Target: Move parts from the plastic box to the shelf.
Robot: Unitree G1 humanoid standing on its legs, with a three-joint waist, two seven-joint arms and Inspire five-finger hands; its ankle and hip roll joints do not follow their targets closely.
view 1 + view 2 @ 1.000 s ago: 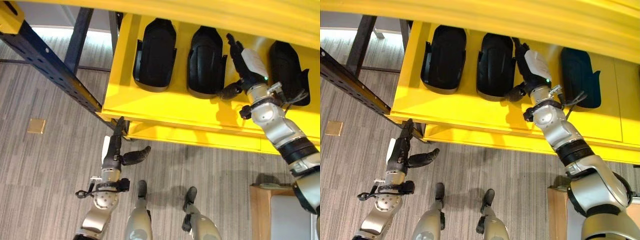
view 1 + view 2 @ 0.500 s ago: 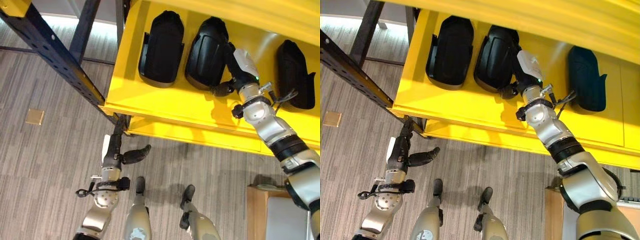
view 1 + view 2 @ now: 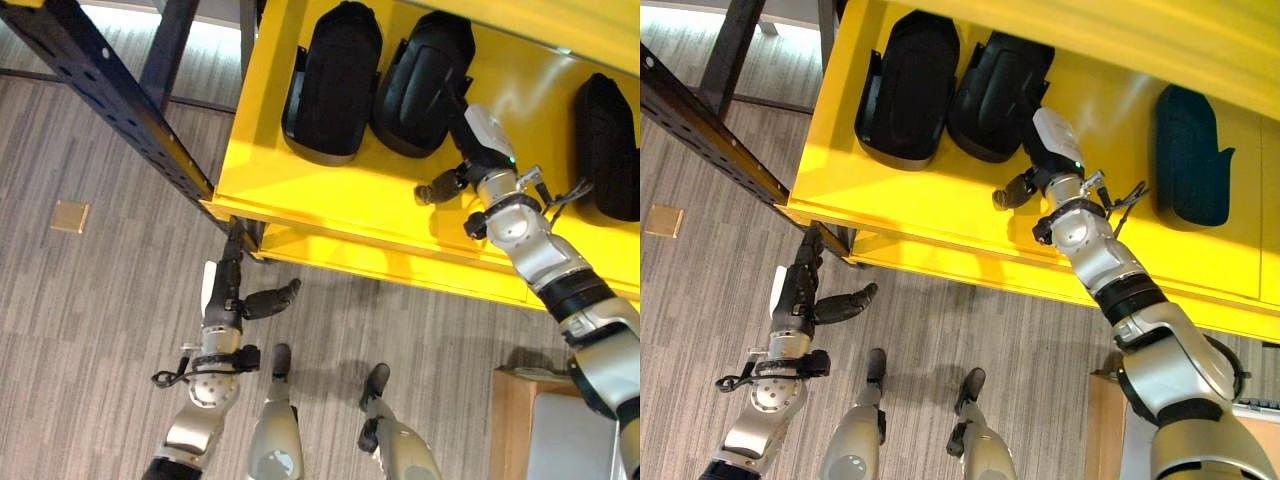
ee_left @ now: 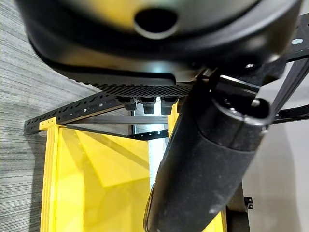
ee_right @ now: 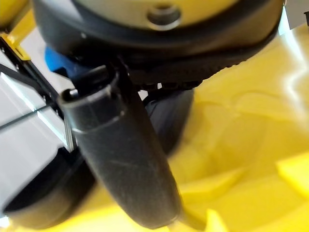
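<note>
R hand (image 3: 478, 150): mine, up on the yellow shelf (image 3: 330, 195). Fingers straight, pressed against the right side of the middle part (image 3: 420, 75). Thumb sticks out toward 9 o'clock, off the part. Holding nothing, just touching.
Middle part: black shell, lying on the shelf at abt 10-11 o'clock from my hand, tilted, top end leaning toward 1 o'clock. Its left edge is just beside the left part (image 3: 332, 85), looks like touching; can't tell for sure.
Left part: black shell, lying roughly straight, long axis 12-to-6.
Right part (image 3: 607, 145): 3rd black shell, well apart from the other two, at 3 o'clock from my R hand, near the view's edge.
L hand (image 3: 225, 290): mine, low, below the shelf's front lip, over the grey striped floor (image 3: 90, 330). Fingers straight, pointing to 12 o'clock, thumb out toward 3. Empty.
Shelf frame: dark blue post (image 3: 110, 110) running diagonally at 10 o'clock from my L hand.
Floor extra: small tan square (image 3: 70, 216) at 9 o'clock from L hand.
Lower right corner: wooden edge (image 3: 510, 420).
</note>
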